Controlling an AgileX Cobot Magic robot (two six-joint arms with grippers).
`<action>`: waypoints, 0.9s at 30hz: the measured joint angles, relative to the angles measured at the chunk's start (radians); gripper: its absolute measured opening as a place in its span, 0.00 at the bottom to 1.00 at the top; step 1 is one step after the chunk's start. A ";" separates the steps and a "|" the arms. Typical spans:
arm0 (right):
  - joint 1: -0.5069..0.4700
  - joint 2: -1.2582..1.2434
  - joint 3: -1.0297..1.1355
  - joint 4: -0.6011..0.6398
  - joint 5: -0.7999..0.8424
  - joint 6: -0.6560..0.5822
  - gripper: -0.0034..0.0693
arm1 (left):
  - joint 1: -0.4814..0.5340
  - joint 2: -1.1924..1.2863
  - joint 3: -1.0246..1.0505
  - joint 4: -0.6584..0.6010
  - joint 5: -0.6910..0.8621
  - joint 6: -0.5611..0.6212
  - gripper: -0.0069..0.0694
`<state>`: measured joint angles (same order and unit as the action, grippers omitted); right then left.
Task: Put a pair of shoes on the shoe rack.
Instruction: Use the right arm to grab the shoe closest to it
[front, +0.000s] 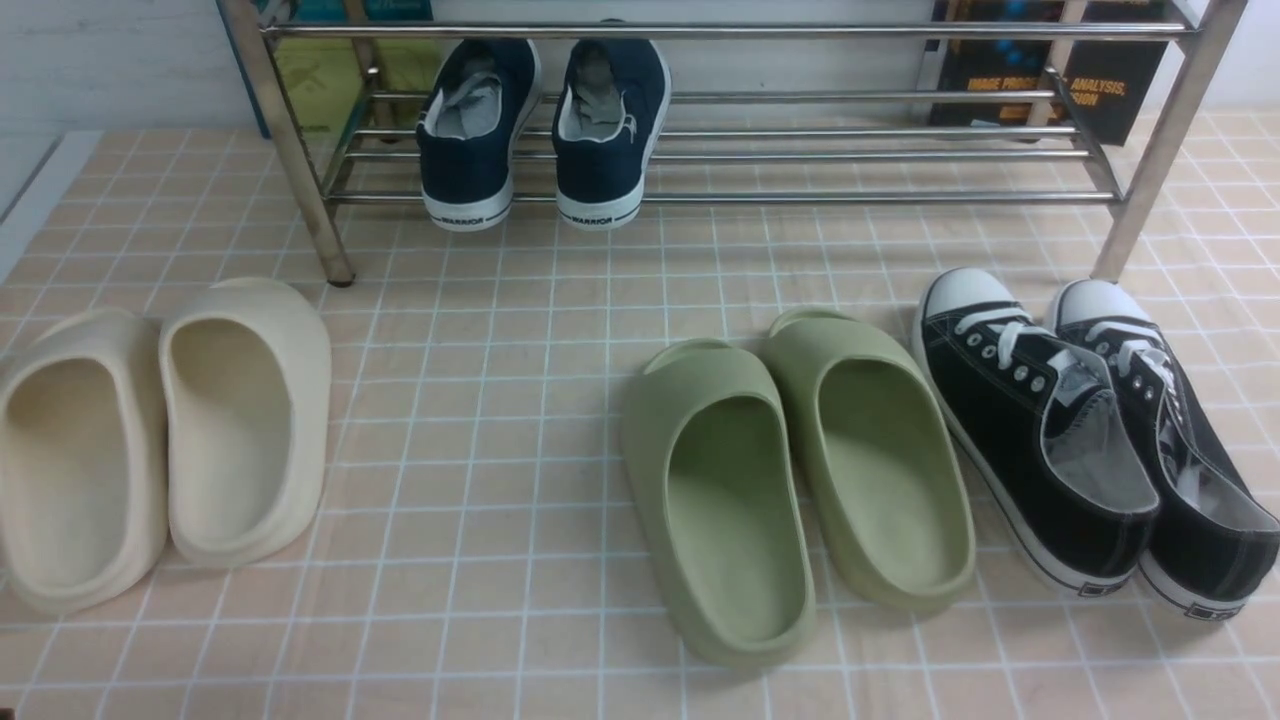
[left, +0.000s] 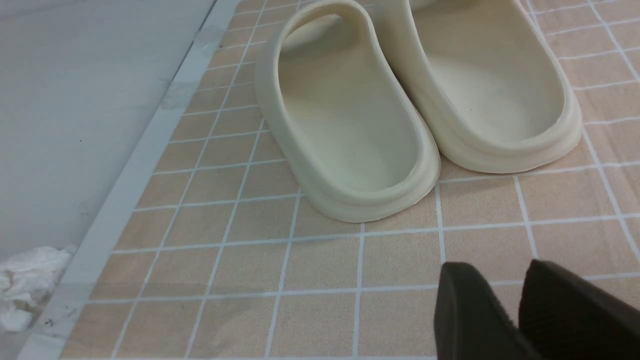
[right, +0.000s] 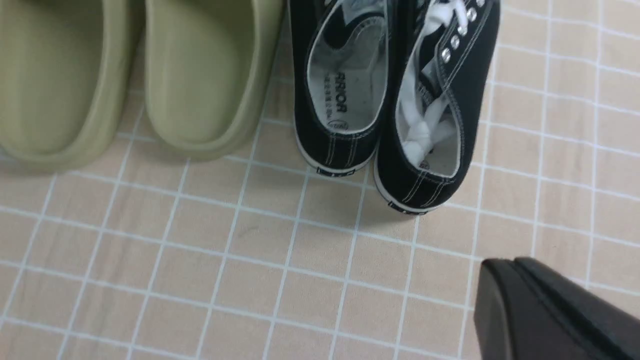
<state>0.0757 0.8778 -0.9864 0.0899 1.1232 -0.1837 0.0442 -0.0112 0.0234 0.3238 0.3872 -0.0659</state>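
The pair of shoes, two black canvas sneakers with white toe caps and laces, stands side by side on the tiled mat at the right: one (front: 1035, 440) beside the other (front: 1175, 450), toes toward the shoe rack (front: 700, 196). Their heels (right: 340, 145) face my right gripper (right: 510, 265), which is shut with nothing in it, a short way back from them. My left gripper (left: 497, 280) is open and empty, hovering over the mat on the near side of the cream slippers. Neither gripper shows in the front view.
Navy sneakers (front: 540, 130) sit on the rack's lower bars at the left. Olive slippers (front: 790, 480) lie just left of the black sneakers. Cream slippers (front: 160, 430) lie at the far left near the mat's edge. Crumpled white paper (left: 25, 280) lies off the mat.
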 joint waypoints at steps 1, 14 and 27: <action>0.029 0.039 -0.007 -0.020 -0.001 -0.002 0.02 | 0.000 0.000 0.000 0.000 0.000 0.000 0.35; 0.242 0.526 -0.122 -0.155 -0.100 0.100 0.48 | 0.000 0.000 0.000 0.000 0.000 0.000 0.35; 0.249 0.878 -0.156 -0.171 -0.238 0.140 0.56 | 0.000 0.000 0.000 0.001 0.000 0.000 0.36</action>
<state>0.3245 1.7557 -1.1423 -0.0808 0.8852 -0.0435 0.0442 -0.0112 0.0234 0.3246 0.3872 -0.0659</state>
